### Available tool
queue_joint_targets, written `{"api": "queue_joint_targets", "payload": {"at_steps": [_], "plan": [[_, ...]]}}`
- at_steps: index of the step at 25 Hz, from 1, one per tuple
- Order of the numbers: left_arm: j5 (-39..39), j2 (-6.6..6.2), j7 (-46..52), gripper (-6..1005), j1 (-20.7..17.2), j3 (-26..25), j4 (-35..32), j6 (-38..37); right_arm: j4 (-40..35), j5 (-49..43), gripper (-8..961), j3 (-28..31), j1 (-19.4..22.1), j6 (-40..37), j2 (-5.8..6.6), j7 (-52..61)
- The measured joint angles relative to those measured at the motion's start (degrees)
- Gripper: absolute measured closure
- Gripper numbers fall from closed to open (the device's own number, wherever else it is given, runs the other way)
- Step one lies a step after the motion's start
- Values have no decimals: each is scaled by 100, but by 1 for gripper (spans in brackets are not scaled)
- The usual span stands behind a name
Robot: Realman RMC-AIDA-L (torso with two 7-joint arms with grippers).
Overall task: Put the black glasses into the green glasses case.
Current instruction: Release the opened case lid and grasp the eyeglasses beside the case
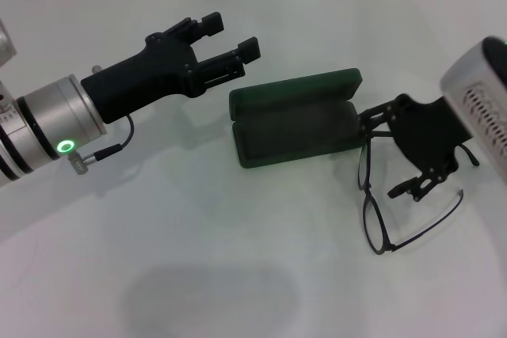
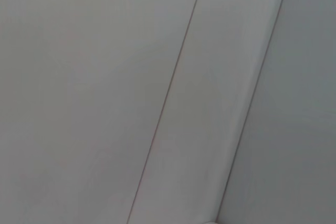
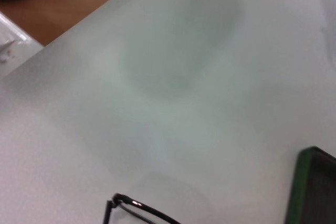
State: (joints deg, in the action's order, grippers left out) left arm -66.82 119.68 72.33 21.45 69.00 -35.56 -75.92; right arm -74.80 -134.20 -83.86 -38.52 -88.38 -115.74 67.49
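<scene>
Right gripper [image 1: 390, 150], fingers spread and holding nothing, is hovering at mid-right over thin black wire-framed glasses [image 1: 379, 211] beside the open dark green hard-shell case [image 1: 295, 120], risking nudging the frame away or snagging a temple; left gripper [image 1: 231, 39] is idling open at upper left.

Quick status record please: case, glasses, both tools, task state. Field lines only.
case: green glasses case lies open on the white table, nothing inside
glasses: black glasses on the table just right of the case, temple arms unfolded
right tool: right tool open, over the glasses beside the case's right end
left tool: left tool open, raised left of the case
task state: glasses not yet in case
</scene>
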Motion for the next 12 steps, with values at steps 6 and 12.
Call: {"api": "queue_joint_targets", "payload": {"at_steps": [6, 12], "plan": [[-42, -3, -12, 106, 51, -1, 99, -11, -6, -143, 85, -777, 8, 518, -11, 30], [-50, 2, -234, 105, 246, 14, 364, -13, 92, -523, 85, -1493, -46, 1062, -35, 322]]}}
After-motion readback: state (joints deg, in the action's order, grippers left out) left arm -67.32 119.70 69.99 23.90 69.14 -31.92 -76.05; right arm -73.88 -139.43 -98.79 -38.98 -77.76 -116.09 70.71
